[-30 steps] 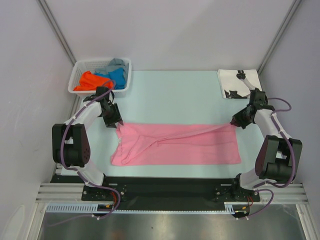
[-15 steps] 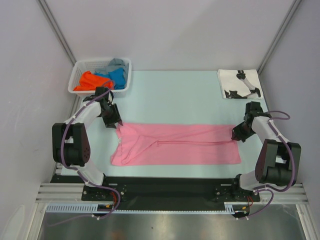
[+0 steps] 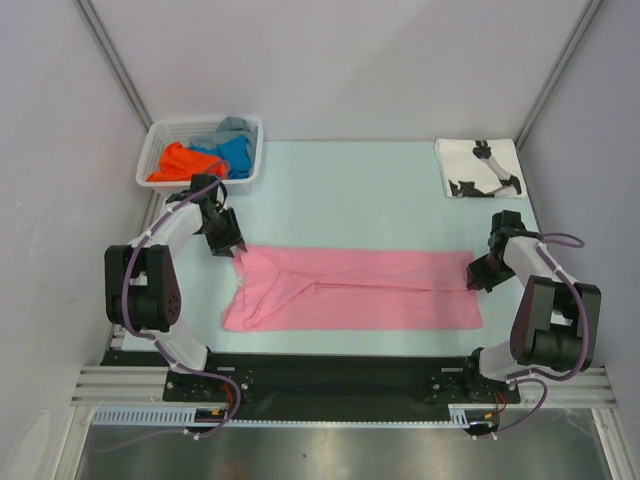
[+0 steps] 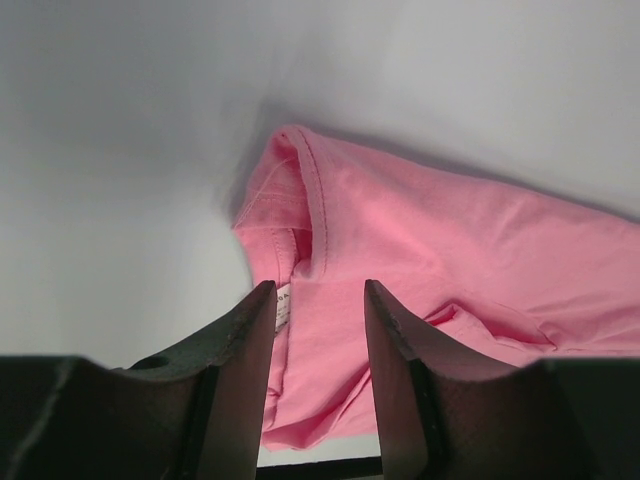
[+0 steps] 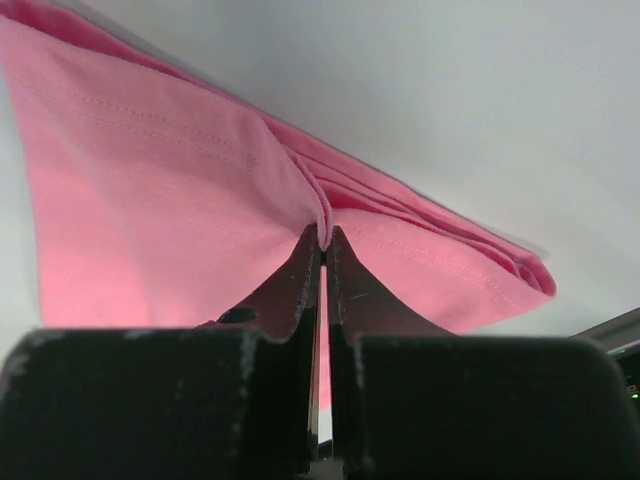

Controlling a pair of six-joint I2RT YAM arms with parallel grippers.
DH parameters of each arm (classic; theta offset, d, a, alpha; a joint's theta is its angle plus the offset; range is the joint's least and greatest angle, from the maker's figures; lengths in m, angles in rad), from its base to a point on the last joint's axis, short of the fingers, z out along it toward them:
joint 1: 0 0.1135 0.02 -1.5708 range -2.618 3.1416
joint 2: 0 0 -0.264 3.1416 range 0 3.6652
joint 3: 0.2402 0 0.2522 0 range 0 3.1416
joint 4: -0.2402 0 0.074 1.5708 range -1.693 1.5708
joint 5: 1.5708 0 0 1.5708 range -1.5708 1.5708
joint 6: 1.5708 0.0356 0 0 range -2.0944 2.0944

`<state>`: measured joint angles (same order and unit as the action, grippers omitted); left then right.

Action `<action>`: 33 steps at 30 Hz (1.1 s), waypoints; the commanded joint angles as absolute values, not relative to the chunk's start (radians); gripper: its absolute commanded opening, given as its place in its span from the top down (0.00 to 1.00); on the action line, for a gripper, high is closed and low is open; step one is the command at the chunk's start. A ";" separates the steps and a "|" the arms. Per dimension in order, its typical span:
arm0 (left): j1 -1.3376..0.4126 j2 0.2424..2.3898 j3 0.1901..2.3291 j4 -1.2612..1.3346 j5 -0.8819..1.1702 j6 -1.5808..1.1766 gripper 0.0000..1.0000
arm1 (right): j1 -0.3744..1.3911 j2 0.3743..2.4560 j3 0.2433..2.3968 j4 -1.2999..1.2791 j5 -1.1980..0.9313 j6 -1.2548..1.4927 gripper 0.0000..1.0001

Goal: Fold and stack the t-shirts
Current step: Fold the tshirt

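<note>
Basket: a white lattice basket sits at the far left corner of the tabletop. It holds an orange t-shirt, a blue t-shirt and a grey t-shirt, all loose and unfolded.
Left fingers: the left fingers hang at the pink shirt's left end. In my wrist view they stand moderately apart with the neckband and label between them, clamping nothing.
Pink t-shirt: the pink t-shirt lies as a long band across the near middle of the tabletop, collar end to the left. Its near left corner is rumpled.
Right fingers: the right fingers are low at the shirt's right end, pressed together on a thin pinch of its edge.
White printed t-shirt: the white printed t-shirt lies folded at the far right corner, well apart from the pink one.
Step in hand: I judge the lengthwise fold is laid and the right end is being set down.
Next move: I would let go on the right. Then I would grip both ends cleanly and bring one end over the other without dragging the band crooked.
</note>
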<state>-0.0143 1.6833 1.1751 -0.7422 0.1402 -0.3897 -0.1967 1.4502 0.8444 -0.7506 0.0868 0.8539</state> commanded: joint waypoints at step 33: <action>-0.411 1.750 1.170 -0.641 0.170 -0.218 0.53 | -0.003 1.373 1.023 -0.871 0.048 0.607 0.46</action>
<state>-0.3954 1.7355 1.1576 -0.6594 0.2298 -0.2344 -0.0082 1.4021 1.0237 -0.8631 0.0628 0.6239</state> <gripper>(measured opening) 0.472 0.534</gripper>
